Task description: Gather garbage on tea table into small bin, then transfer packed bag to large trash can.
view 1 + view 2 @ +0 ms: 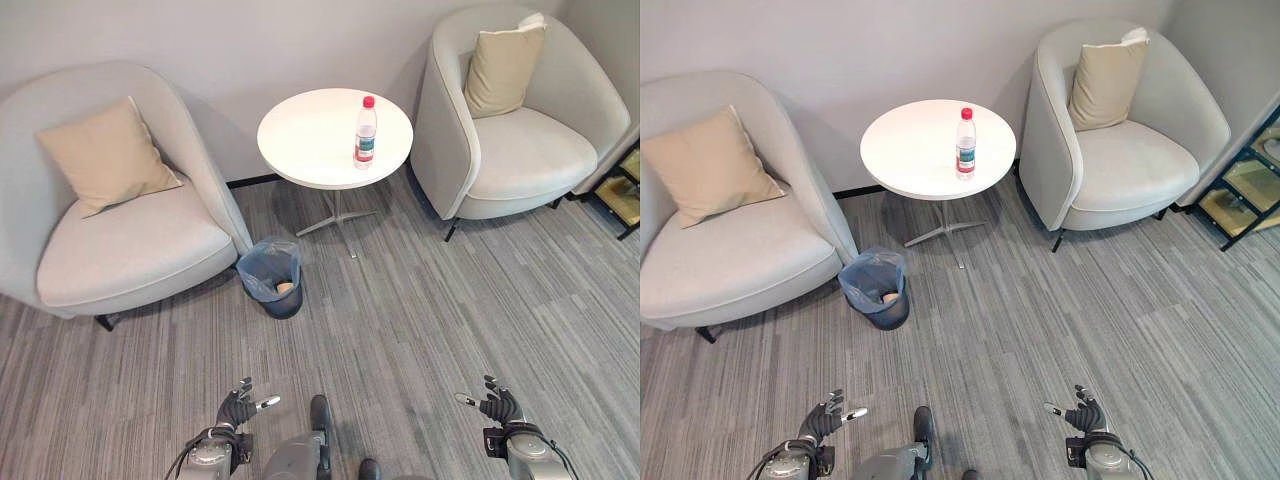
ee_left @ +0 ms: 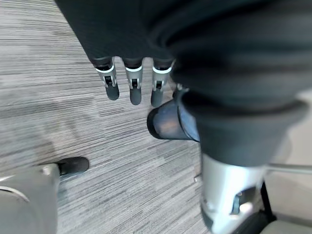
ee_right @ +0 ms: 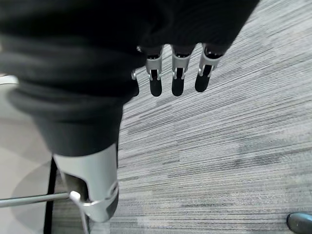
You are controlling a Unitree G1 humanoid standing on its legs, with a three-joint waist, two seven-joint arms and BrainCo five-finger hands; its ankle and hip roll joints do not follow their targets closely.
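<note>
A capped water bottle (image 1: 366,132) stands upright on the round white table (image 1: 310,140). The small bin (image 1: 271,277), bag-lined, sits on the floor beside it. Left hand (image 1: 241,407) and right hand (image 1: 497,405) hang low, fingers relaxed and empty.

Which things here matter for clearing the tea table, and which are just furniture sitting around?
Part of the job:
- plastic bottle, upright on the tea table
- small bin with a blue liner, on the floor beside the table
- left robot hand and right robot hand, both empty with relaxed fingers

Just there:
- two armchairs, each with a cushion
</note>
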